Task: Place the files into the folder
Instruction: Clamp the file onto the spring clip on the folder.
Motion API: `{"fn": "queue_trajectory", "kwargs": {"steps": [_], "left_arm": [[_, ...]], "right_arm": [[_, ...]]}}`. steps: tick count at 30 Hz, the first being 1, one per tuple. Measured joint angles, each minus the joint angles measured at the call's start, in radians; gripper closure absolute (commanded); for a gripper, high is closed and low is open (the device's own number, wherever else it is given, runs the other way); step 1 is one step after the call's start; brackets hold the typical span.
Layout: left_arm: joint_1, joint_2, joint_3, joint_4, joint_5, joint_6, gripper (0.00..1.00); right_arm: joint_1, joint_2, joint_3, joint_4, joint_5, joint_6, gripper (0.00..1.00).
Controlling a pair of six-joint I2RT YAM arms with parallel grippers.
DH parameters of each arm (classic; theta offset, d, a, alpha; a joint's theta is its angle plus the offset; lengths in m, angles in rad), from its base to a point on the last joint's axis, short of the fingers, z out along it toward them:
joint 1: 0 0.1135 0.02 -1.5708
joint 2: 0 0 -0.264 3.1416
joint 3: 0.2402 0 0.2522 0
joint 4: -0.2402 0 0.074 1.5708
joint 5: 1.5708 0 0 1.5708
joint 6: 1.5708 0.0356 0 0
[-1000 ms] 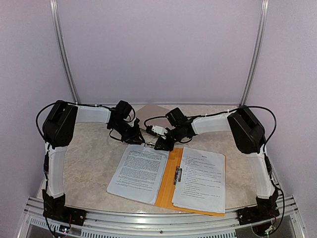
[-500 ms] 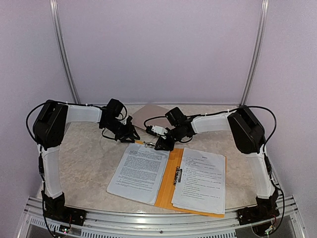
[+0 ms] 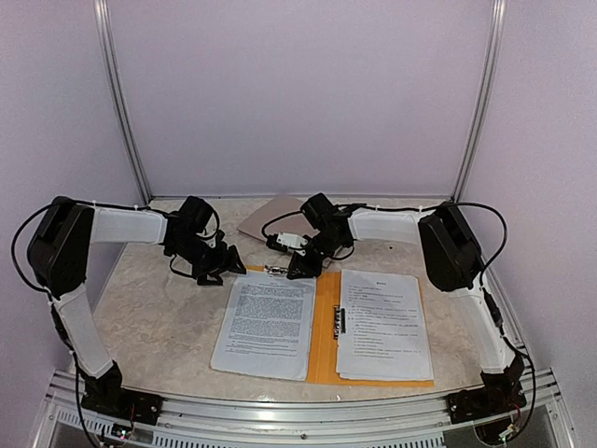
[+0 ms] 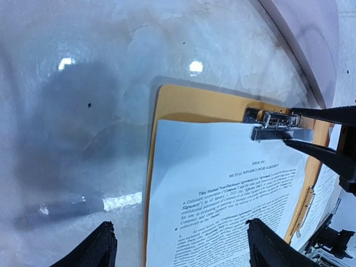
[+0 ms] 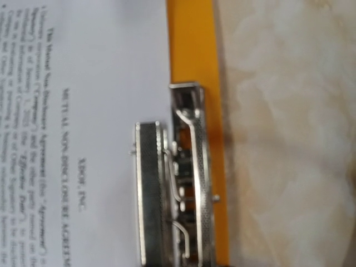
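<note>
The orange folder (image 3: 324, 329) lies open and flat in the middle of the table. One of the files (image 3: 266, 322) rests on its left half and another (image 3: 382, 322) on its right half. A metal clip (image 3: 276, 271) sits at the top edge of the left half, over the printed sheet (image 4: 222, 178). My right gripper (image 3: 297, 269) is shut on that clip (image 4: 275, 125), one black finger on each side. The right wrist view shows clip (image 5: 172, 183), orange edge (image 5: 192, 44) and paper (image 5: 94, 83) close up. My left gripper (image 3: 224, 269) hovers open at the folder's top-left corner (image 4: 194, 105), holding nothing.
A grey-brown clipboard (image 3: 275, 217) lies at the back of the table behind both grippers. A small metal fastener (image 3: 338, 322) sits on the folder's spine. The marble tabletop (image 3: 159, 308) extends left of the folder. Metal rails (image 3: 280, 429) run along the near edge.
My left gripper has opened and drawn back to the left, away from the clip. The folder and its sheets have turned squarer to the table edge, with the right gripper still on the clip.
</note>
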Motion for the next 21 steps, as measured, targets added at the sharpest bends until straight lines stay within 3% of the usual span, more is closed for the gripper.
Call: {"fn": "queue_trajectory", "kwargs": {"steps": [4, 6, 14, 21], "left_arm": [[0.001, -0.055, -0.071, -0.001, -0.023, -0.027, 0.17], [0.001, -0.072, -0.099, 0.005, -0.023, -0.037, 0.16], [0.001, -0.114, -0.188, 0.029, 0.002, -0.067, 0.17], [-0.006, -0.14, -0.243, 0.093, 0.048, -0.09, 0.18]], "right_arm": [[0.0, 0.003, 0.01, -0.008, 0.005, 0.004, 0.75], [0.0, -0.001, 0.001, 0.001, 0.005, 0.014, 0.61], [0.0, -0.076, -0.121, 0.074, 0.06, 0.135, 0.2], [0.0, -0.247, -0.324, 0.159, 0.2, 0.353, 0.07]]}}
